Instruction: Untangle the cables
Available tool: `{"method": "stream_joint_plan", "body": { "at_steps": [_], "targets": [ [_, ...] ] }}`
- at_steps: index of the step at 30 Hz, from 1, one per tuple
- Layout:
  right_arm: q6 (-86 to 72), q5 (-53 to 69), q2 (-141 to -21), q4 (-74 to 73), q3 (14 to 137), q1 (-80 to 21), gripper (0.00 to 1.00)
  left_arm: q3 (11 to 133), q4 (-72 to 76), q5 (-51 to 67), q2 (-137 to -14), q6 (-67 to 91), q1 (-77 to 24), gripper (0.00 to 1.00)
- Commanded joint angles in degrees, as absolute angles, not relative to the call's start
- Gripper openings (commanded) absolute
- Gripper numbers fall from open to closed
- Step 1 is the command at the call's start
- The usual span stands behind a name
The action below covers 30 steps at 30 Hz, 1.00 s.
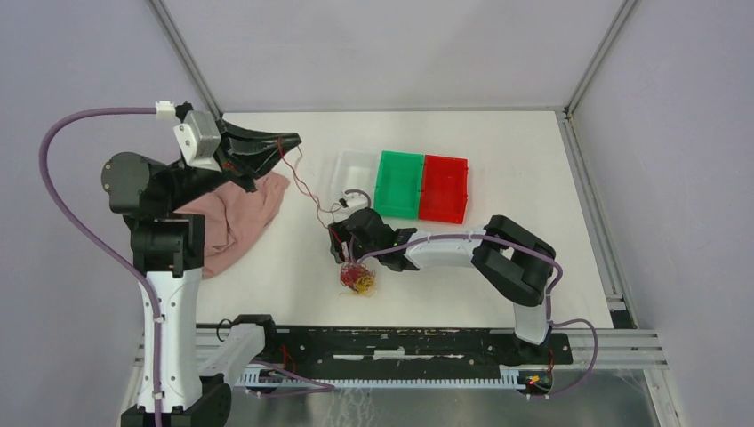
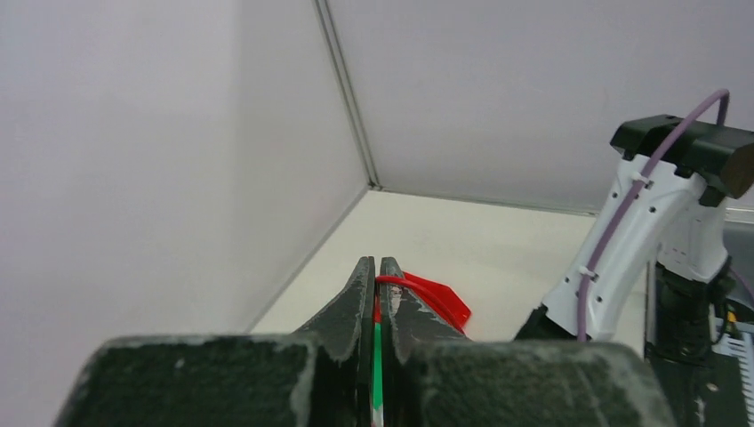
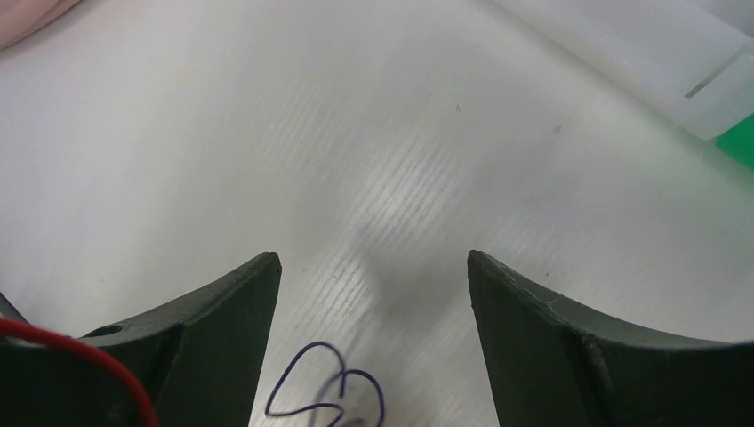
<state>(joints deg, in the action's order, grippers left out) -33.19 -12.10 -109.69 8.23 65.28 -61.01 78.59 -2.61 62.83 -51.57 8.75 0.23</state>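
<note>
Treat the cables (image 1: 357, 278) as light, limp and springy; a pulled strand will likely drag the clump rather than slide free. The clump lies on the table (image 1: 498, 142) at centre frame, just below the right tool (image 1: 342, 247), whose fingers stand wide around a purple loop (image 3: 324, 396). The left tool (image 1: 293, 140), at upper left, is clamped on one dark red wire (image 1: 298, 178). Grip single strands near a free end. The clear bin (image 1: 354, 169), green bin (image 1: 398, 182) and red bin (image 1: 445, 187), at upper centre, show no cables.
</note>
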Motion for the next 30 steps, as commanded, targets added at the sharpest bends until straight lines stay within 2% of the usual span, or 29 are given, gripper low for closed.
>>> {"method": "stream_joint_plan", "body": {
  "at_steps": [1, 13, 19, 22, 25, 30],
  "targets": [
    [-34.4, -13.9, -109.9, 12.5, 63.5, -60.9, 0.83, 86.0, 3.7, 58.3, -53.3, 11.2, 0.0, 0.03],
    [-35.1, -15.6, -109.4, 14.1, 59.7, -60.7, 0.83, 97.0, 8.2, 49.9, -59.3, 6.6, 0.0, 0.03],
    [-31.5, -13.7, -100.6, 16.3, 56.3, -59.4, 0.83, 94.8, 6.8, 50.8, -58.1, 5.7, 0.0, 0.03],
    [-25.9, -9.0, -92.9, 21.0, 52.4, -59.4, 0.83, 90.2, 6.7, 51.2, -55.6, 4.7, 0.0, 0.03],
    [-21.4, 0.6, -85.1, 28.2, 48.2, -59.4, 0.83, 86.7, 6.7, 51.3, -53.9, 4.1, 0.0, 0.03],
    [-20.2, 12.6, -79.8, 28.5, 51.8, -59.5, 0.84, 83.7, 6.7, 52.2, -53.3, 4.7, 0.0, 0.03]
  ]
}}
